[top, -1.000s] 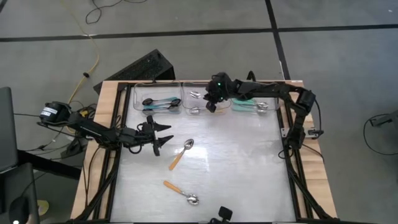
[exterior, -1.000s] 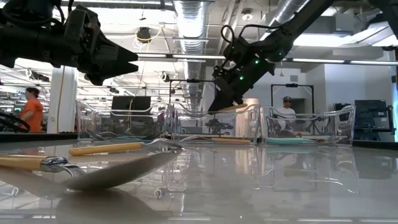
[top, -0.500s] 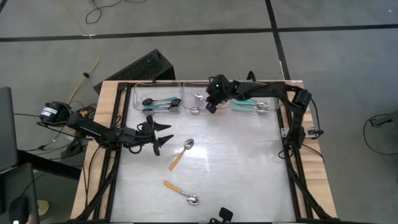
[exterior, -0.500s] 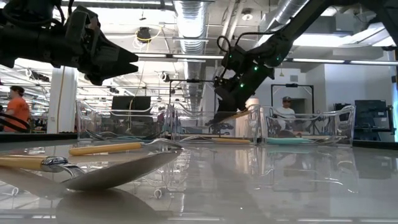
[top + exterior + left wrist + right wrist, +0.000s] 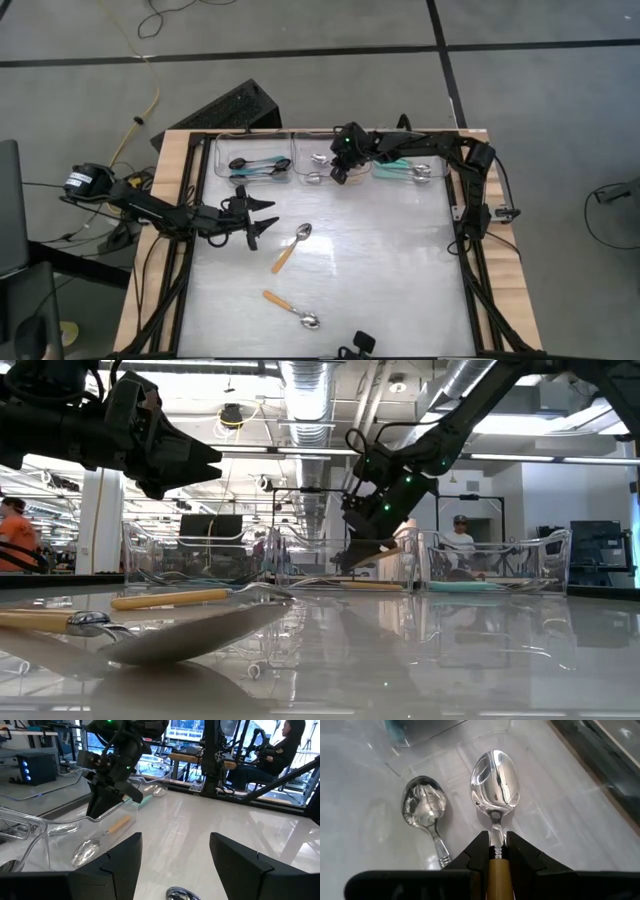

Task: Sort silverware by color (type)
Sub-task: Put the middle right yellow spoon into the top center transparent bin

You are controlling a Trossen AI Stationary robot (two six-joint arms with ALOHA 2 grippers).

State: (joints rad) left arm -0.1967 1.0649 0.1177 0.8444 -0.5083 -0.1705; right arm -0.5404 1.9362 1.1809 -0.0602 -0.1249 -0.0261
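Table (image 5: 390,260) is seen from above, with three clear bins along its far edge. The middle bin (image 5: 315,167) is partly hidden by the right gripper (image 5: 337,175), whose jaws are clenched on an orange-handled spoon (image 5: 495,795); the spoon's long axis runs straight out from the jaws, bowl forward, over the bin floor, and most of its handle is covered. A second silver spoon (image 5: 424,807) lies just beside it in the bin, handle cut off. The left gripper (image 5: 262,218) hangs over the table's left part, jaws released and empty. Two orange-handled spoons lie loose: one (image 5: 291,248) diagonal, bowl toward the bins; the other (image 5: 292,309) bowl toward the near edge.
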